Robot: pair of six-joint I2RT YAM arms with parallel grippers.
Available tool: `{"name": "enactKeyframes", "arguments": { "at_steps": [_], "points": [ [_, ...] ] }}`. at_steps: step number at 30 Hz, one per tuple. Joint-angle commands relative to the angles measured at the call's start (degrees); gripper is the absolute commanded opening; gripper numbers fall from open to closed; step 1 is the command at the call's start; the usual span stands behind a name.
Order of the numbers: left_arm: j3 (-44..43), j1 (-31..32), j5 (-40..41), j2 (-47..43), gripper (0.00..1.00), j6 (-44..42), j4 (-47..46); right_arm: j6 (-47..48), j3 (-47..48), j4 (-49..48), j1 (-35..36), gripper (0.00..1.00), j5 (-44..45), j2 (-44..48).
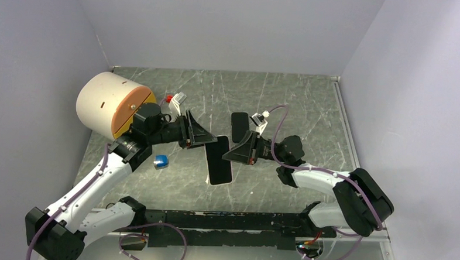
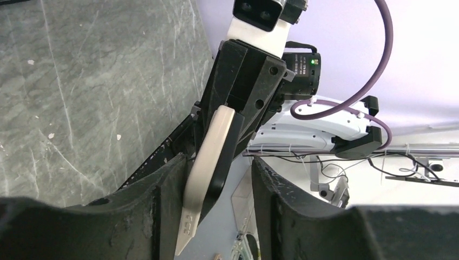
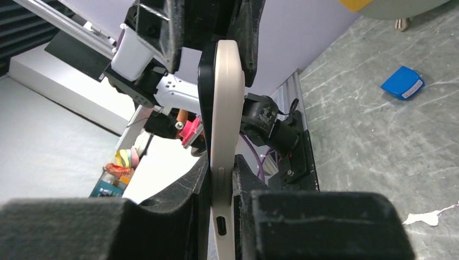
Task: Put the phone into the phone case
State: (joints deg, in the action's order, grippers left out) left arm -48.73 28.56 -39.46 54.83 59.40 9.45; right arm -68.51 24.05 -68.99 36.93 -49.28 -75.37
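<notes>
So right gripper [image 3: 221,168] is clamped on the phone case [image 3: 227,108], phone [image 3: 204,97] against it; left gripper [image 2: 216,162] gapes loosely around the far end.

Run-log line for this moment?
phase: fitting | right gripper: shut on phone case | left gripper: open around other end | phone: against case, seating unclear

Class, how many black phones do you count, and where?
2. One phone is clamped in the right gripper, reaching into the open left gripper; the second phone lies on the table behind.
</notes>
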Motion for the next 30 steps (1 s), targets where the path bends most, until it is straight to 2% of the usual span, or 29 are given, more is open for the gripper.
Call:
{"name": "enactKeyframes", "arguments": {
  "at_steps": [1, 3, 9, 15, 16, 18, 19, 20, 21, 25, 30],
  "points": [
    [-0.4, 0.2, -3.9, -0.7, 0.47, 3.4, -6.7, 1.2, 1.2, -3.5, 0.1, 0.0, 0.1, 0.5],
    [-0.6, 0.2, -3.3, -0.9, 0.39, 2.7, -5.8, 1.4, 1.3, -2.9, 0.1, 0.0, 0.0, 0.6],
    [-1.1, 0.2, -0.7, -1.4, 0.05, 0.7, -2.6, 2.9, 0.8, 0.1, 0.1, 0.0, 0.4, 1.9],
    [-4.3, 0.2, 3.3, -0.8, 0.03, -7.3, 8.4, 5.3, 1.6, 5.3, 0.1, 0.0, 1.8, 4.0],
    [-4.7, 0.2, 3.4, -0.7, 0.05, -7.6, 9.2, 5.4, 1.7, 5.9, 0.1, 0.0, 2.1, 4.3],
    [-5.2, 0.2, 3.0, -0.5, 0.2, -7.4, 9.3, 5.5, 1.9, 7.1, 0.1, 0.0, 3.2, 5.1],
    [-5.3, 0.2, 2.3, -0.5, 0.33, -7.1, 9.0, 5.4, 1.9, 7.6, 0.1, 0.0, 4.2, 5.6],
    [-5.3, 0.2, 1.7, -0.4, 0.49, -6.7, 8.8, 5.2, 2.0, 8.0, 0.1, 0.0, 5.3, 6.0],
    [-5.1, 0.2, 1.4, -0.5, 0.55, -6.3, 8.6, 4.8, 2.0, 8.2, 0.1, 0.0, 6.7, 6.7],
    [-2.8, 0.2, -0.4, -1.4, 0.68, -4.9, 5.3, 3.2, 2.7, 6.8, 0.1, 0.0, 12.0, 8.9],
    [0.9, 0.2, -3.0, -1.0, 0.72, -3.0, 0.6, 4.1, 5.7, 8.9, 0.1, 0.0, 14.0, 10.3]
  ]
}}
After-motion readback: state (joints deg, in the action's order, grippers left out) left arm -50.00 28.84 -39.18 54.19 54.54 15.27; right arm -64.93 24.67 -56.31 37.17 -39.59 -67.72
